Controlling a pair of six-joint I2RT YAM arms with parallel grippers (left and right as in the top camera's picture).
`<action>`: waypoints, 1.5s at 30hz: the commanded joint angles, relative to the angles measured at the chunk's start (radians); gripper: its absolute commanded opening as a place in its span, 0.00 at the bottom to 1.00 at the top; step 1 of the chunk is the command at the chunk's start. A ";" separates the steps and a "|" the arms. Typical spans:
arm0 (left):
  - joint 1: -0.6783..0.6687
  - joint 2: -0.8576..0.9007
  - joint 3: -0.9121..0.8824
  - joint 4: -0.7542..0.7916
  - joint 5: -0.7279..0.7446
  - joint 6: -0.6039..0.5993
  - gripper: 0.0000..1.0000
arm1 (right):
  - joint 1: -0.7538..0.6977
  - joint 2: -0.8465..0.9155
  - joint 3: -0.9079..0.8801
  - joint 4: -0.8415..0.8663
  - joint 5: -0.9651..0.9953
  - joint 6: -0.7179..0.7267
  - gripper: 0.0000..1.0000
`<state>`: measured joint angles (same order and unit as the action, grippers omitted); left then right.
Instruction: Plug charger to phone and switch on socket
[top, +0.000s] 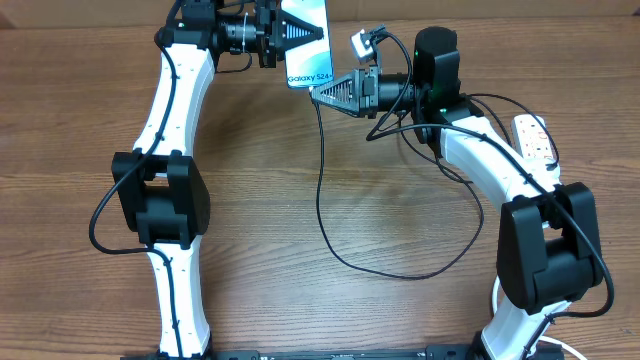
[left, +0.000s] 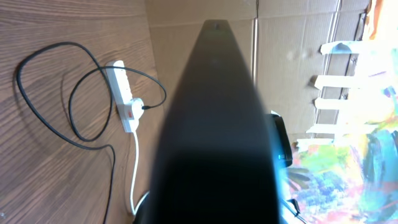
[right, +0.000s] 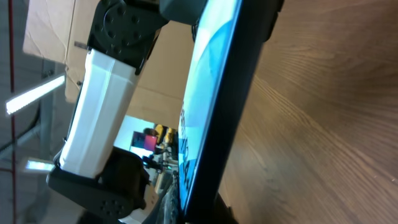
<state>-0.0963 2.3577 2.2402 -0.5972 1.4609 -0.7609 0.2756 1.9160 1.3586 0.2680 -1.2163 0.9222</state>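
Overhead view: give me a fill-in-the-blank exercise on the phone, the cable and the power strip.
The left gripper holds the phone, whose screen is ____ in colour.
The dark text on the screen reads Galaxy ____.
The right gripper is at the phone's near end, and the thin cable running up to it is ____ in colour.
The white power strip lies on the robot's ____ side.
Missing words: blue; S24; black; right.
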 joint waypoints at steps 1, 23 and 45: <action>-0.021 -0.016 0.021 -0.004 0.025 0.014 0.04 | -0.005 -0.033 0.023 0.016 0.130 0.090 0.04; -0.023 -0.016 0.021 -0.004 0.030 0.013 0.04 | -0.002 -0.033 0.023 0.143 0.307 0.166 0.20; 0.003 -0.016 0.021 -0.005 -0.032 0.081 0.04 | -0.076 -0.033 0.023 -0.122 0.051 -0.075 0.86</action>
<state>-0.1127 2.3577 2.2517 -0.6056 1.4319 -0.7300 0.2230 1.9156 1.3617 0.2279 -1.1004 0.9802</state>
